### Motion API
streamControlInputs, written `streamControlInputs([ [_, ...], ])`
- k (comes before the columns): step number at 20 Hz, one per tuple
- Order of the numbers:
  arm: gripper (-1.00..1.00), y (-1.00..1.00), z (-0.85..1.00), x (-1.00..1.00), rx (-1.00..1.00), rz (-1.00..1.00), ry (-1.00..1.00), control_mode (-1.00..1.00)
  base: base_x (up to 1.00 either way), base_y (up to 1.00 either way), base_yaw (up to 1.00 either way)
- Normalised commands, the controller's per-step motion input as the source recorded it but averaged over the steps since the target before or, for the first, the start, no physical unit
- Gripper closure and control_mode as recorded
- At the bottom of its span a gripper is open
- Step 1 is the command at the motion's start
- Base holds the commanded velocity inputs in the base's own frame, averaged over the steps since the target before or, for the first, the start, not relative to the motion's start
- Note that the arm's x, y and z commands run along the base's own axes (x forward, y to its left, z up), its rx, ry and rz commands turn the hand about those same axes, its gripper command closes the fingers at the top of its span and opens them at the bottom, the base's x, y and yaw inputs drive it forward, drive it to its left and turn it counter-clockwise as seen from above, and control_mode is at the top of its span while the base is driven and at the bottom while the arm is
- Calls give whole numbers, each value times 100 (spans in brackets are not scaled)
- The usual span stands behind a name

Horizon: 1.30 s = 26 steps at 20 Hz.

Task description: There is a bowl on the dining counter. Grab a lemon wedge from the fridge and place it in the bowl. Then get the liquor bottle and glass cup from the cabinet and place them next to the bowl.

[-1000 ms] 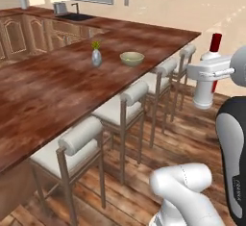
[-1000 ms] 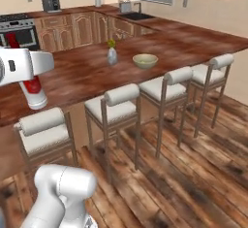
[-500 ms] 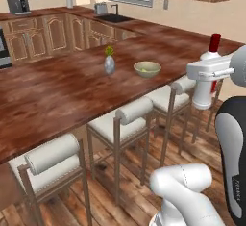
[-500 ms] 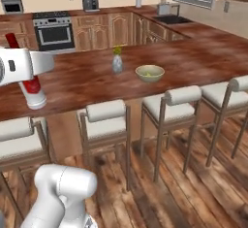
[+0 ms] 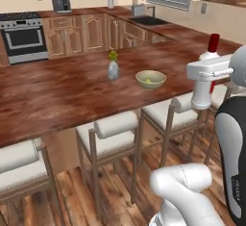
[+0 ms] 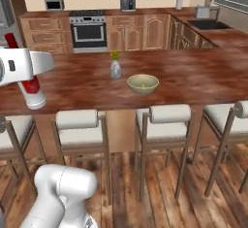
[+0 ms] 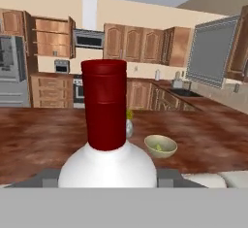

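Your gripper (image 5: 202, 78) pinches the liquor bottle (image 5: 203, 83) upright beside the dining counter (image 5: 57, 90), where the bowl (image 5: 151, 79) sits.

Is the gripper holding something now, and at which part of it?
Yes. The gripper holds the slim clear-white liquor bottle with the red cap, upright, around its upper body just below the neck.
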Motion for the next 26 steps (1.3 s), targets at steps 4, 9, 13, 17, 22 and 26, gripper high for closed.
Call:
streamControlInputs([
  [4, 100, 0, 0, 0, 0, 0, 0, 100, 54, -88, 45],
  [9, 100, 0, 0, 0, 0, 0, 0, 100, 62, -85, 44],
  [13, 100, 0, 0, 0, 0, 0, 0, 100, 79, -67, 38],
  [17, 100, 0, 0, 0, 0, 0, 0, 100, 75, -63, 34],
  [22, 100, 0, 0, 0, 0, 0, 0, 100, 58, -63, 30],
  [26, 100, -89, -7, 39, 13, 26, 0, -100, 0, 0, 0],
])
